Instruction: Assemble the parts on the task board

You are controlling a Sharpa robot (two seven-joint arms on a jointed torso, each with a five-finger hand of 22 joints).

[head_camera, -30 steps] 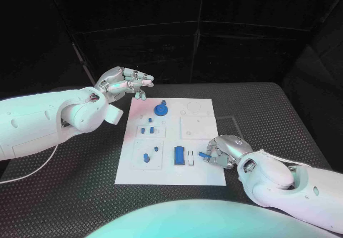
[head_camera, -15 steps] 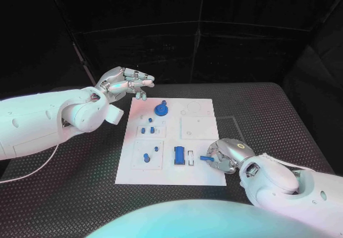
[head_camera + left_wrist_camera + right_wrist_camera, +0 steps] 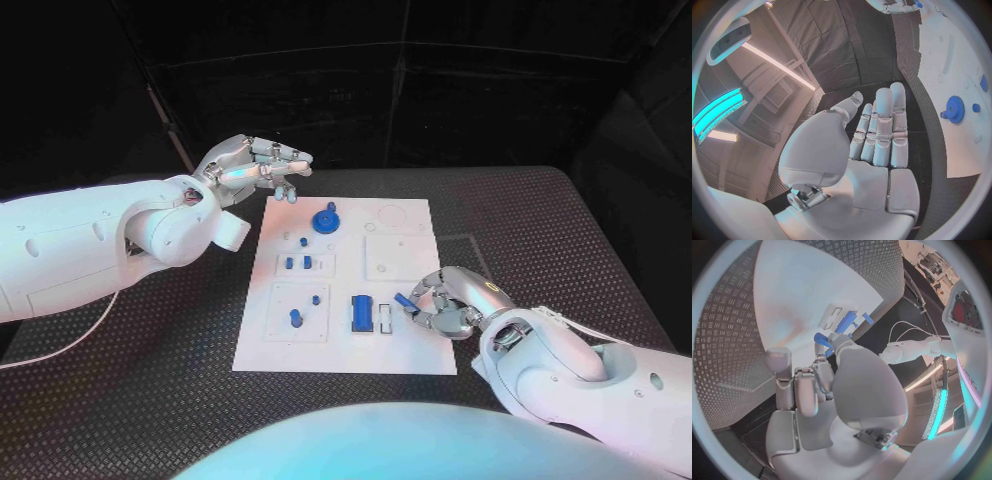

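Note:
The white task board [image 3: 404, 215] lies in the middle of the table. On it are a blue gear [image 3: 327, 219], a few small blue pieces [image 3: 296, 263] and a long blue block [image 3: 361, 313] next to a white slot [image 3: 385, 318]. My right hand [image 3: 447, 303] is at the board's near right edge and pinches a small blue piece [image 3: 405, 300] just right of that slot. The right wrist view has the same piece [image 3: 822, 338] at the fingertips [image 3: 837, 342], over the board [image 3: 804, 290]. My left hand [image 3: 260, 168] hangs off the board's far left corner, fingers apart and holding nothing [image 3: 879, 135].
The black ribbed table [image 3: 548, 220] runs out on every side of the board. A square recess [image 3: 400, 257] and a round outline [image 3: 389, 215] mark the board's right half. In the left wrist view the gear [image 3: 954, 109] lies on the board [image 3: 954, 60].
My right hand, still holding the small blue piece, dipped toward the near edge, then came back left toward the white slot. The left hand has kept still.

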